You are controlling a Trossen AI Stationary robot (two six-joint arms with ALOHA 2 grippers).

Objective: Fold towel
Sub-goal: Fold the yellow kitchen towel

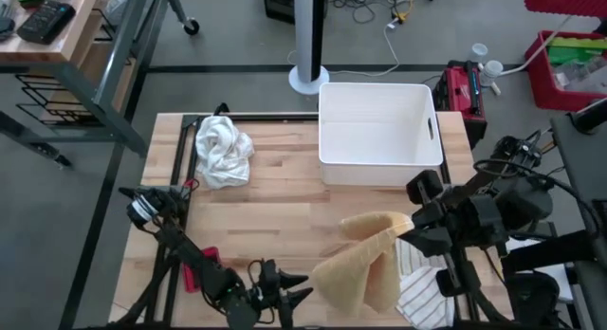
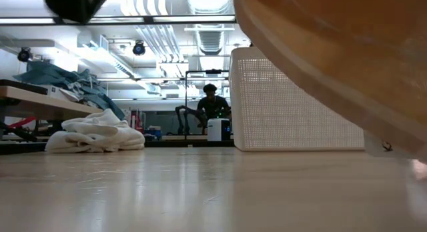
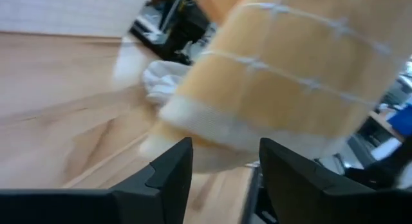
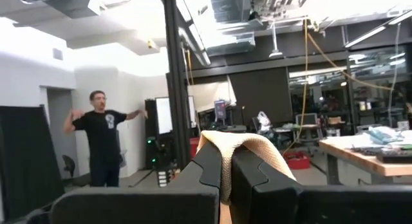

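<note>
Right tool [image 4: 225,169] clenching the tan towel [image 1: 365,259], lifting it off the table [image 1: 275,202] — left tool [image 1: 292,297] sitting released beside it.

Two dark, matte-black jointed arms, each wrapped in loops of black cable at the joints. The left arm's black two-finger gripper [image 1: 296,294] has angular, blocky plastic fingers [image 3: 168,176] with bevelled edges. The right arm's black two-finger gripper [image 4: 226,167] has similar chunky, faceted fingers on a bulky dark wrist housing
</note>
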